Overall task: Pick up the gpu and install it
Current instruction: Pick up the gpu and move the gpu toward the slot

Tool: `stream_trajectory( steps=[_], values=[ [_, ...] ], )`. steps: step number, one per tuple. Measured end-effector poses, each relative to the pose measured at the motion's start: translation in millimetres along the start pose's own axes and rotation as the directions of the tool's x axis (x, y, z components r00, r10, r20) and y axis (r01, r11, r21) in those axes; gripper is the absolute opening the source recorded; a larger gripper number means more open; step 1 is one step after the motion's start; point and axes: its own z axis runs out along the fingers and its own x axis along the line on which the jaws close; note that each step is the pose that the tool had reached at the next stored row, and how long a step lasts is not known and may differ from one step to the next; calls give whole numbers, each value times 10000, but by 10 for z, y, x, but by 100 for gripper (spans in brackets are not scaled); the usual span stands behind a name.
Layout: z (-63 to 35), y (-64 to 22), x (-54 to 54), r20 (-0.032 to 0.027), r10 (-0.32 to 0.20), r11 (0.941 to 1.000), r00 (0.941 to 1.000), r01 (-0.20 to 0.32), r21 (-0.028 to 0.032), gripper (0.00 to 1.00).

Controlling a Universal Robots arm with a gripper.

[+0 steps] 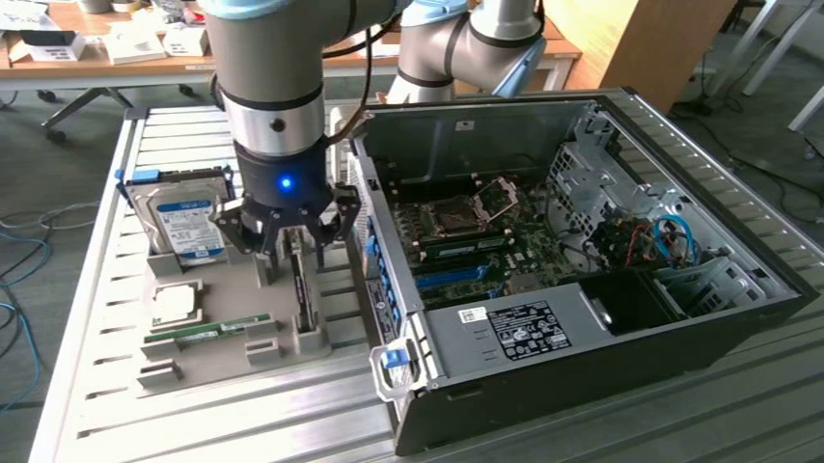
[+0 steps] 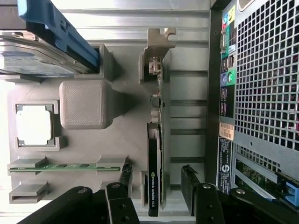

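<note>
Slatted metal table (image 1: 154,424) runs right up to the exterior camera and carries everything we care about. Open computer case (image 1: 644,357) takes the exterior view's right, side panel off and motherboard (image 1: 477,241) exposed. We judge its blue slots (image 1: 457,280) bare, so nothing is installed yet. UR arm (image 1: 270,87) comes down vertically on the exterior view's left of the case, over the grey parts holder (image 1: 238,289). That holder has the hard drive (image 1: 187,217) propped at its far end. The gpu (image 2: 154,163) stands on edge in its slot along the side nearest the case, metal bracket (image 2: 156,44) at one end. Our gripper (image 1: 293,262) is low over that card: jaws apart, one finger (image 2: 191,191) on each flank. The wrist view shows a gap on both sides, so we read no contact and no clamp. Smaller bits, the cpu (image 2: 33,123) and the green memory stick (image 2: 65,166), sit in their own pockets, apart from the gripper. Status as we judge it: approach and alignment done, card straddled. Grasp not made; card not lifted, not carried across, not seated in the case. Early stage, most of the job open.
</note>
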Motion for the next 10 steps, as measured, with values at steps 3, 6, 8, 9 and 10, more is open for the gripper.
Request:
stream_trajectory(
  steps=[3, 6, 8, 9, 10],
  values=[
    [54, 0, 1, -1, 1, 10000, 10000, -1, 0, 55],
    [100, 0, 1, 0, 1, 10000, 10000, -1, -1, 55],
    [136, 0, 1, -1, 0, 10000, 10000, 0, 0, 55],
    [153, 1, 1, -1, 1, 10000, 10000, -1, 0, 55],
    [170, 1, 1, 0, 1, 10000, 10000, -1, 0, 55]
  ],
)
